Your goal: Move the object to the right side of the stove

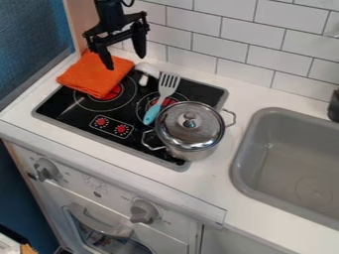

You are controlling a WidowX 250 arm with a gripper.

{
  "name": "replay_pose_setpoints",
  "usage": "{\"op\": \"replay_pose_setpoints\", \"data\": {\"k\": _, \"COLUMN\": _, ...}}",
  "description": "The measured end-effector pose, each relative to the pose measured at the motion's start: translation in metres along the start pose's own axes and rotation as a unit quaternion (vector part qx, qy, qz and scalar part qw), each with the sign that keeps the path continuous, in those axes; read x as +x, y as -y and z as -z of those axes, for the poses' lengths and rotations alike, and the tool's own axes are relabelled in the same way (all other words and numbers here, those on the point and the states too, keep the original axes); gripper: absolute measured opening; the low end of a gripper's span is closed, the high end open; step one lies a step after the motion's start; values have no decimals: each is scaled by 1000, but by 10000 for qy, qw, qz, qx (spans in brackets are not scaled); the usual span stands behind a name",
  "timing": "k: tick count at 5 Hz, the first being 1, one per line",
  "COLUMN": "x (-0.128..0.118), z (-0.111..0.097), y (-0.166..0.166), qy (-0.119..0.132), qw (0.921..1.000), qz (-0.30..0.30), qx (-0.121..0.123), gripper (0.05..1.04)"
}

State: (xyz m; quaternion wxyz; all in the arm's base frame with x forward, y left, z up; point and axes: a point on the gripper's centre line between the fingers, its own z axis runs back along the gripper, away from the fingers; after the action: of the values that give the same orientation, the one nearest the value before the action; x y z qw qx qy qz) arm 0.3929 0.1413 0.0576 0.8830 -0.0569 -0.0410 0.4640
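Note:
The gripper hangs at the upper left, over the back left of the stove, with its two fingers apart and nothing between them. Beneath it, a folded orange cloth lies over the stove's back left corner, partly covering the left burner. A white mushroom-shaped object is beside the cloth at the stove's back edge. Right of that lies a slotted spatula, its light blue handle pointing toward the front. A lidded metal pot stands on the right side of the stove, its base partly hidden under its body.
A grey sink is set into the white counter to the right. White wall tiles rise behind the stove. A dark object stands at the right edge, behind the sink. Knobs are on the front panel below the counter.

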Motion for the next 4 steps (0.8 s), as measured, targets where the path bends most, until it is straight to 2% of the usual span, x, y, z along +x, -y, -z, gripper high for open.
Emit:
{"op": "replay_pose_setpoints", "data": {"k": 2, "x": 13, "z": 19, "y": 12, "qy": -52, "qw": 9992, "qz": -402, "qx": -15, "gripper": 999}}
{"op": "replay_pose_setpoints", "data": {"k": 4, "x": 8, "z": 41, "y": 35, "qy": -255, "qw": 9994, "qz": -229, "qx": 82, "gripper": 999}}
